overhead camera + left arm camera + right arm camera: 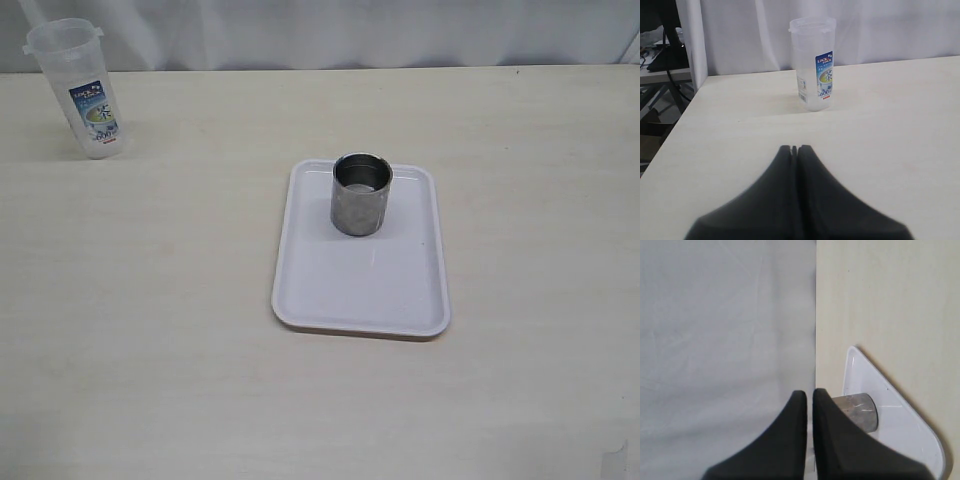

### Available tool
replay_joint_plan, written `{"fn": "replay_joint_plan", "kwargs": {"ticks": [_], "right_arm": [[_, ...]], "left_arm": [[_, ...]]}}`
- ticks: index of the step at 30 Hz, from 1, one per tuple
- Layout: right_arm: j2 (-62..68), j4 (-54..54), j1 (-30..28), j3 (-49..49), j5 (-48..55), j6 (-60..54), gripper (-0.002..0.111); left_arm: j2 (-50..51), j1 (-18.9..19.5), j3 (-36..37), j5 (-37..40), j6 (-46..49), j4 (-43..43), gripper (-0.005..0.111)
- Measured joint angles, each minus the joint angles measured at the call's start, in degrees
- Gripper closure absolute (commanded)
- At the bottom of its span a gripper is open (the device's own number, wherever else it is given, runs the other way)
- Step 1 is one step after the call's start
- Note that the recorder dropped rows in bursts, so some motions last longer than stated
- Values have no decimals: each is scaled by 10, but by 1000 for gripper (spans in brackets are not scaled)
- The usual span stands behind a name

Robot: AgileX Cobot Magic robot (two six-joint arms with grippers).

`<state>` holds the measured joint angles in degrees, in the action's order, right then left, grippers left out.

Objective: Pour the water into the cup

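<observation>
The cup [361,193], a small shiny steel cylinder with a dark inside, stands upright at the far end of a white tray [360,290]. It also shows in the right wrist view [862,410], on the tray [905,432], partly behind one finger. A tall translucent plastic container [80,90] with a blue-green label stands at the table's far left; in the left wrist view this container [814,65] is well ahead of the fingers. My left gripper [794,148] is shut and empty. My right gripper [809,392] is shut and empty, off the cup. Neither gripper shows in the exterior view.
The pale wooden table [150,320] runs back to a white curtain [350,30]. In the left wrist view the table's side edge [677,120] drops off next to a dark stand and cables [660,45].
</observation>
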<state>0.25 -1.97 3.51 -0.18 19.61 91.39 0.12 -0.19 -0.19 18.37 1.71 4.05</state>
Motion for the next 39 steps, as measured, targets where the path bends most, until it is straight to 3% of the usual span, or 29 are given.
{"fn": "replay_joint_plan", "kwargs": {"ticks": [12,31,39], "right_arm": [[0,0,0,0,5,-20,104],[0,0,0,0,14,-700,104],[0,0,0,0,14,-766,104]], "left_arm": [[0,0,0,0,0,0,107],[0,0,0,0,0,0,107],[0,0,0,0,0,0,107]]}}
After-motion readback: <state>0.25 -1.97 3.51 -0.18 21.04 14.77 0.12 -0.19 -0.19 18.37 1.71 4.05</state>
